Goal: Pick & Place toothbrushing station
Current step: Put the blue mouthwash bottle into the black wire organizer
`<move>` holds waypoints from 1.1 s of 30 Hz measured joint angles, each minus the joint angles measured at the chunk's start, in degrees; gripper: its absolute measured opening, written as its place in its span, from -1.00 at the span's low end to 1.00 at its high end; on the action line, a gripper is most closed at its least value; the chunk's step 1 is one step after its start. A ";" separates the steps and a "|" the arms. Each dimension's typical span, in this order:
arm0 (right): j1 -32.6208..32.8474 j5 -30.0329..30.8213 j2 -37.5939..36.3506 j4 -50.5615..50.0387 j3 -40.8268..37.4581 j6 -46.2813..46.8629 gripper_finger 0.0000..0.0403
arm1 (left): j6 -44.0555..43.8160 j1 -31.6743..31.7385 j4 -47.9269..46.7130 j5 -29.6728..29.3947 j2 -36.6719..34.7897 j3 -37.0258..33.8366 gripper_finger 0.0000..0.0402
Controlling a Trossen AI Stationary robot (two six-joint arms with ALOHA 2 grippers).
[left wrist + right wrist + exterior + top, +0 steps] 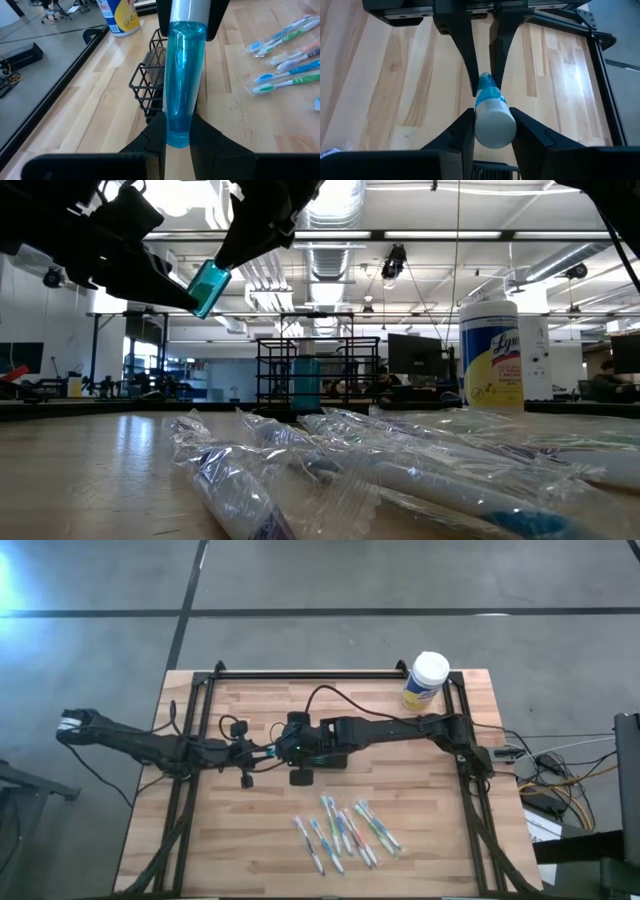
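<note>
A clear blue tube (184, 85) with a pale cap (494, 125) hangs in the air between my two grippers, above the table's middle. My left gripper (177, 142) is shut on its flat blue end. My right gripper (494, 131) comes from the opposite side and is shut on the cap end. In the high view the two meet at the tube (272, 750). The toothbrushing station, a black wire-mesh holder (150, 85), stands on its base on the table just beyond and below the tube (305, 370). My left gripper pinches the tube's flat blue end (176, 135) between its two fingers, coming from the table's left and slanting slightly down, in line with the tube. The tube is lifted clear of the table. My right gripper has the pale cap (495, 117) between its two fingers (465, 132), coming from the table's right and slanting down. The cap end is the higher one, so the tube is tilted.
Several wrapped toothbrushes (345, 830) lie near the table's front edge, right of centre (290, 50). A white-lidded, yellow-labelled canister (427, 680) stands at the far right corner (490, 355). A black frame runs along the table's left, right and far edges (330, 673).
</note>
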 joint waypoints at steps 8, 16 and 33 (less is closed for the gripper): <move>0.02 -0.39 0.00 0.08 0.00 -0.11 -0.51 | -0.69 0.00 0.00 0.67 0.00 0.00 -0.60; 0.00 -3.98 -0.07 0.34 0.09 -0.18 -0.52 | -1.88 -0.02 0.22 1.39 -0.07 0.00 -0.05; 0.35 -6.37 -10.83 -15.18 0.01 4.14 -0.52 | -6.25 0.04 -9.89 0.89 -7.96 0.26 0.25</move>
